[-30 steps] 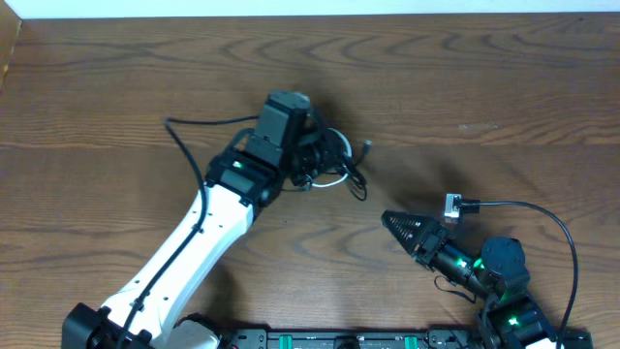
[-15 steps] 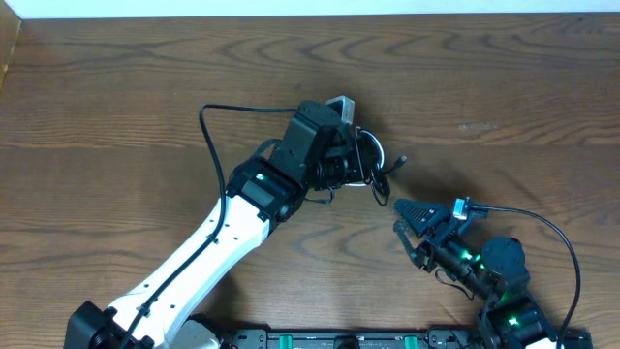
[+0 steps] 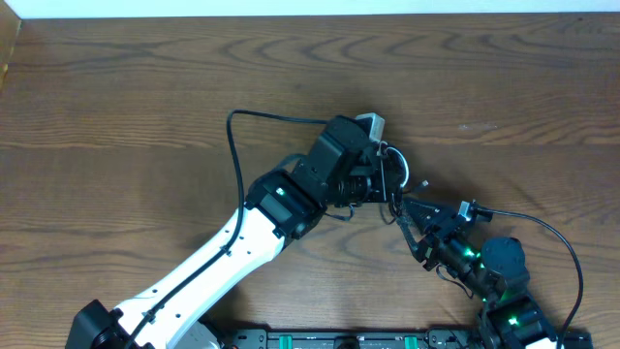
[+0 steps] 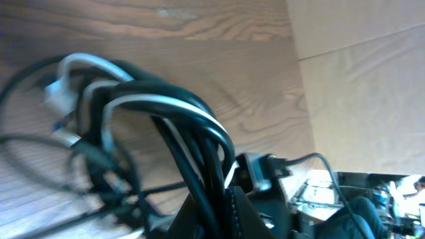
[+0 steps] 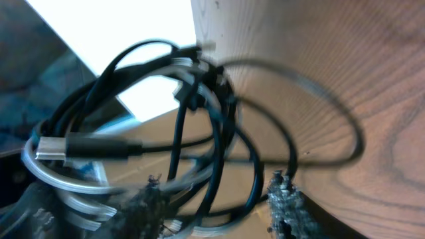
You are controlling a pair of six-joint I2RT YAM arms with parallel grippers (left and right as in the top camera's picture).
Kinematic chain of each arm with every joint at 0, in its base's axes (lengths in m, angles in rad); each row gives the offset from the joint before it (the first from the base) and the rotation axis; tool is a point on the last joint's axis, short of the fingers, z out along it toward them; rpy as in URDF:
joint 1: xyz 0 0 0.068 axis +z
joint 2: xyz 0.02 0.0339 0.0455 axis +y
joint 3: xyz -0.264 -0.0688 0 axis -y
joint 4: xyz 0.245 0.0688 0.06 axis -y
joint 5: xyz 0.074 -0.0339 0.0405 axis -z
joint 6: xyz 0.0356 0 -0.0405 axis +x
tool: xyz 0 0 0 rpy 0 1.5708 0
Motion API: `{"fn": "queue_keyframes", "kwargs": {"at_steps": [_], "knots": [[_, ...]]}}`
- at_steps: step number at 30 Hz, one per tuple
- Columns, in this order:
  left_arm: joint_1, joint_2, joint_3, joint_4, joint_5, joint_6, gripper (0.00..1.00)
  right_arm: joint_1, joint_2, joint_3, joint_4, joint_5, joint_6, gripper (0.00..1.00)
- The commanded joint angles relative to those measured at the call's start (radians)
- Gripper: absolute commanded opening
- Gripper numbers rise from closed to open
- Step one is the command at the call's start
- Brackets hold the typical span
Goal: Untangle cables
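Bunched in black and white loops just right of centre in the overhead view: the cables (image 3: 399,184). Pinched in the left gripper (image 3: 376,182), jaws closed tight on the bundle. Met from the lower right by the right gripper (image 3: 407,215), fingers partly apart, loose strands running between them. Beneath, the wooden table (image 3: 504,87).

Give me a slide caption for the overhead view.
Left gripper clamps the tangled cables mid-table; right gripper, open, noses into them.
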Motion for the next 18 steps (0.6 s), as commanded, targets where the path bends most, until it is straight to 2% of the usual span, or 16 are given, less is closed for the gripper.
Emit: {"fn": "queue_keyframes", "kwargs": {"at_steps": [1, 4, 5, 6, 8, 9, 10, 14, 16, 18], "knots": [[-0.025, -0.013, 0.011, 0.039, 0.015, -0.076, 0.08, -0.001, 0.024, 0.000, -0.002, 0.007, 0.022, 0.38], [-0.044, -0.013, 0.011, 0.059, 0.016, -0.185, 0.08, -0.001, 0.058, 0.000, -0.008, 0.005, 0.023, 0.23], [-0.054, -0.013, 0.011, 0.061, 0.016, -0.224, 0.08, -0.001, 0.076, 0.000, -0.006, -0.005, 0.034, 0.21], [-0.060, -0.013, 0.011, 0.061, 0.015, -0.238, 0.08, -0.001, 0.087, 0.000, -0.003, -0.019, 0.047, 0.23], [-0.071, -0.013, 0.011, 0.063, 0.014, -0.233, 0.08, -0.001, 0.105, 0.000, 0.010, -0.046, 0.074, 0.37], [-0.074, -0.013, 0.011, 0.063, 0.010, -0.225, 0.08, -0.001, 0.111, 0.000, 0.017, -0.054, 0.082, 0.48], [-0.076, -0.013, 0.011, 0.063, 0.002, -0.222, 0.08, -0.002, 0.116, 0.000, 0.027, -0.066, 0.091, 0.54], [-0.079, -0.013, 0.011, 0.062, -0.070, -0.192, 0.08, -0.002, 0.119, 0.000, 0.061, -0.104, 0.126, 0.64], [-0.079, -0.013, 0.011, 0.062, -0.121, -0.125, 0.08, -0.002, 0.119, 0.000, 0.062, -0.100, 0.129, 0.69], [-0.079, -0.013, 0.011, 0.062, -0.162, -0.050, 0.08, -0.002, 0.119, 0.000, 0.034, -0.082, 0.129, 0.70]]}}
